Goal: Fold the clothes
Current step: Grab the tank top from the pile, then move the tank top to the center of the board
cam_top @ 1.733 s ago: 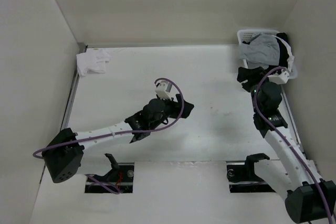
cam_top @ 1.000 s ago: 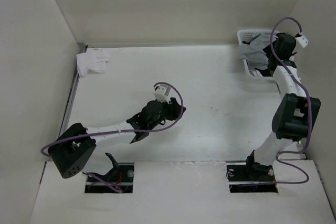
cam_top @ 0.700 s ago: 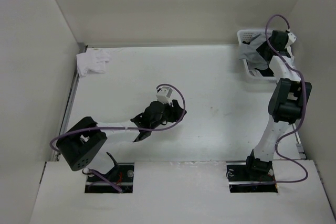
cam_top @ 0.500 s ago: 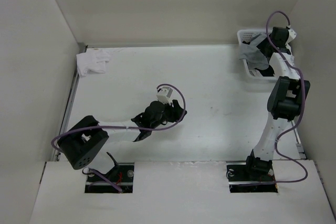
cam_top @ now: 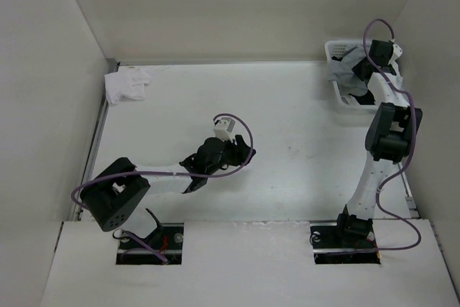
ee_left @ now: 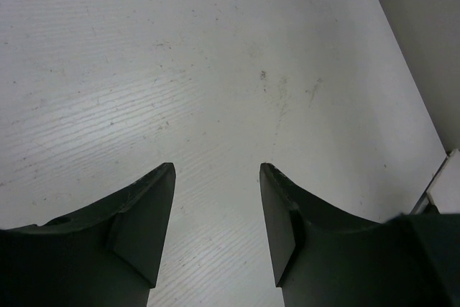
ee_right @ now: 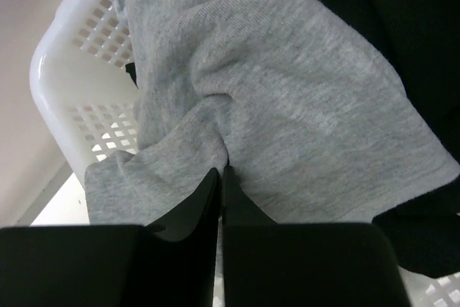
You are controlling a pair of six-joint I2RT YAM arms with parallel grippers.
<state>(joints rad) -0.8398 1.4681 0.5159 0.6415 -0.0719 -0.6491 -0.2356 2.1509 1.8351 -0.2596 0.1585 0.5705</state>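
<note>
The grey top (cam_top: 345, 70) lies bunched in a white basket (cam_top: 332, 49) at the far right corner of the table (cam_top: 287, 106). Part of it drapes over the basket's left rim, towards the middle of the table. Crumpled as it is, it shows no clear long axis and no straps or hem can be made out. In the right wrist view a raised fold of the top (ee_right: 287, 106) runs away from the fingertips across the basket (ee_right: 57, 84). A black garment (ee_right: 374, 19) lies beside and partly under it.

The right gripper (ee_right: 221, 172) is clenched, its two fingers pressed together on that fold of grey fabric. The left gripper (ee_left: 215, 170) stands half open and holds nothing, hanging over the bare middle of the table.

The table is white and lightly scuffed, with plain pale walls on three sides. A small white cloth (cam_top: 127, 85) sits crumpled in the far left corner.
</note>
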